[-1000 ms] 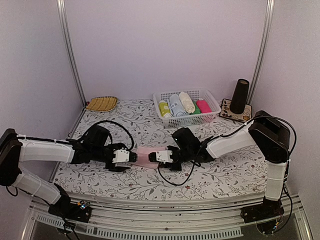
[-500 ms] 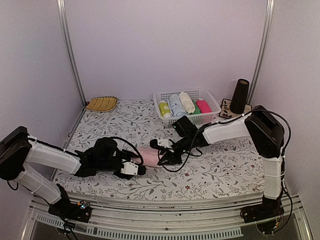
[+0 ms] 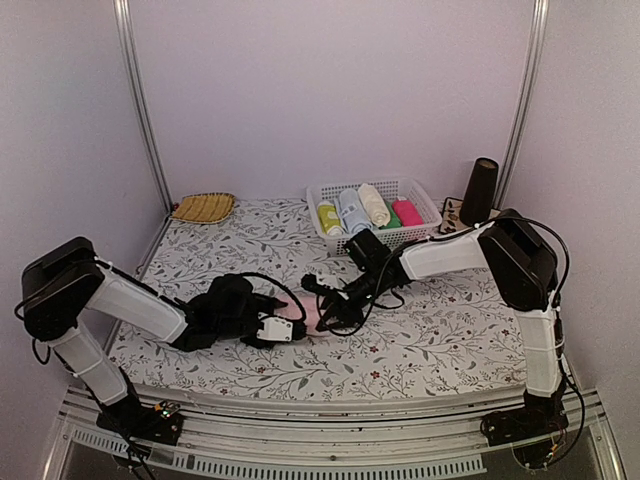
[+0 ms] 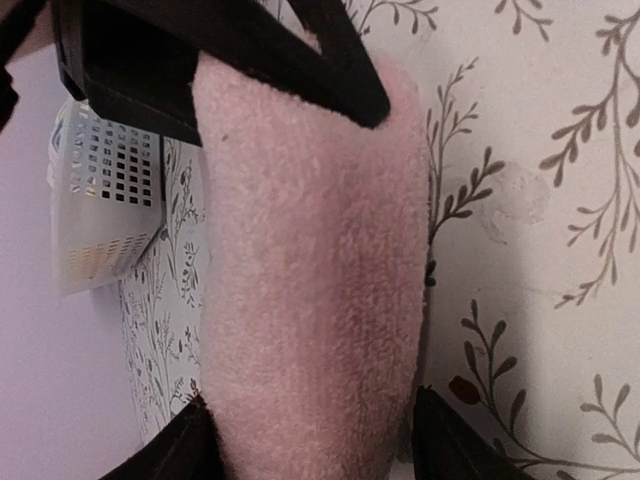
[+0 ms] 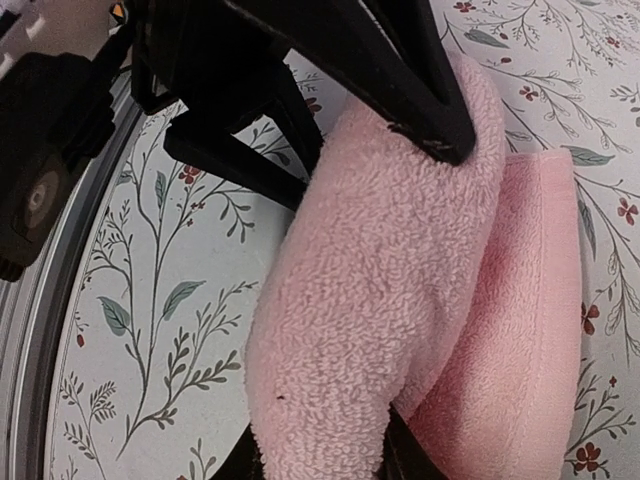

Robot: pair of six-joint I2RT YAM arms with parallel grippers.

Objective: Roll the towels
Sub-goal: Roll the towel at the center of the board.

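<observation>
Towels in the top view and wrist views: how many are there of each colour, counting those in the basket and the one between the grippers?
Pale pink towel: 1
Cream roll: 1
Yellow-green roll: 1
Light blue roll: 1
Green roll: 1
Magenta roll: 1
Total: 6

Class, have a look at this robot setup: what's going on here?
Both arms are working on one pink towel in the middle of the floral table. The left gripper is closing on one end of the thick, partly rolled bundle, and the right gripper pinches it from the opposite end. In the right wrist view, one layer of the towel lies flatter beside the bundle, so the roll does not look finished. Other towel rolls sit in the white basket at the back.
</observation>
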